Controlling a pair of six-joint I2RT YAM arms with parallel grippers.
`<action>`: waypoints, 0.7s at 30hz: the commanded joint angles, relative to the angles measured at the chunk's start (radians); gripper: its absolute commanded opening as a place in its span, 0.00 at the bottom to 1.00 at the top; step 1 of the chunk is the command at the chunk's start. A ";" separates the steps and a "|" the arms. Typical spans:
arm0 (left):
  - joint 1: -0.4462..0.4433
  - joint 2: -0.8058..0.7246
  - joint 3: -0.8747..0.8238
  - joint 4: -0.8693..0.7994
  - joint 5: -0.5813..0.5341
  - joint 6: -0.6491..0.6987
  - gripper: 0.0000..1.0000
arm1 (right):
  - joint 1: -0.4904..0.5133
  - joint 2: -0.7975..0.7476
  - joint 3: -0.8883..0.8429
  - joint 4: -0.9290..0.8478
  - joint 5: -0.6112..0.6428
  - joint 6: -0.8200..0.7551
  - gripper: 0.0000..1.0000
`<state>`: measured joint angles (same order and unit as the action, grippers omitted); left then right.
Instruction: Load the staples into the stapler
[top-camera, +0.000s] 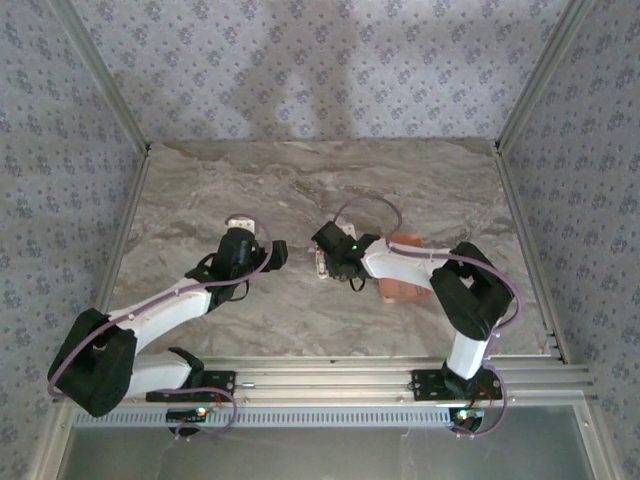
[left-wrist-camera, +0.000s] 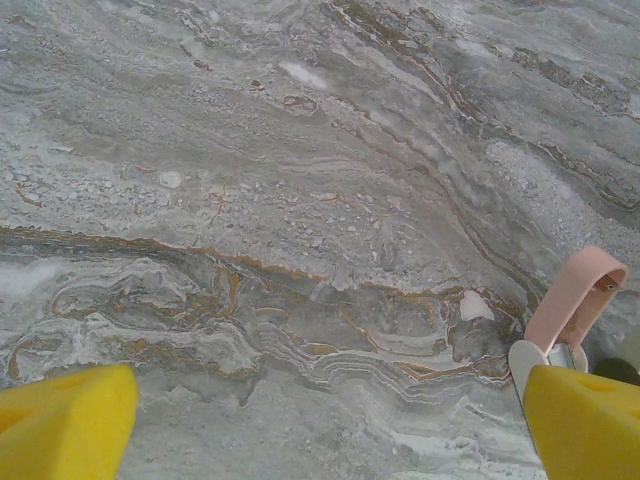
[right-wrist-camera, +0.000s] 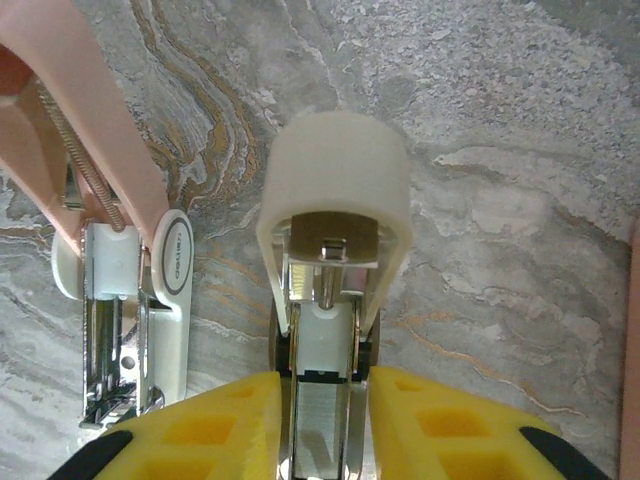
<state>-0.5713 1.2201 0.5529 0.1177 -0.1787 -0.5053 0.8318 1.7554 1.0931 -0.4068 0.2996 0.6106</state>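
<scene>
The stapler (right-wrist-camera: 335, 200) lies open near the tabletop's middle, its cream lid swung aside. A grey strip of staples (right-wrist-camera: 318, 430) appears seated in its channel. The right end effector (right-wrist-camera: 320, 395) closely flanks that channel, and I cannot tell whether it is clenched or released. The left end effector (left-wrist-camera: 325, 430) hangs released just beside it. Loading looks nearly finished; the next move is probably folding the lid shut without skidding the stapler.

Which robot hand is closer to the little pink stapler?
Right. The right gripper straddles the cream stapler next to the pink one, one finger on each side; the left gripper hangs open off to its left.
</scene>
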 joint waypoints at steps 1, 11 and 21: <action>0.005 0.000 0.005 0.020 0.005 0.016 0.98 | 0.004 -0.085 0.018 -0.049 0.013 -0.009 0.30; 0.005 -0.006 0.004 0.019 0.030 0.013 0.98 | -0.100 -0.172 -0.075 0.008 -0.225 0.050 0.32; 0.005 -0.010 0.002 0.012 0.040 0.016 0.99 | -0.159 -0.092 -0.091 0.061 -0.340 0.040 0.30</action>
<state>-0.5694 1.2201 0.5529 0.1173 -0.1509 -0.5053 0.6781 1.6348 1.0065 -0.3500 0.0116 0.6403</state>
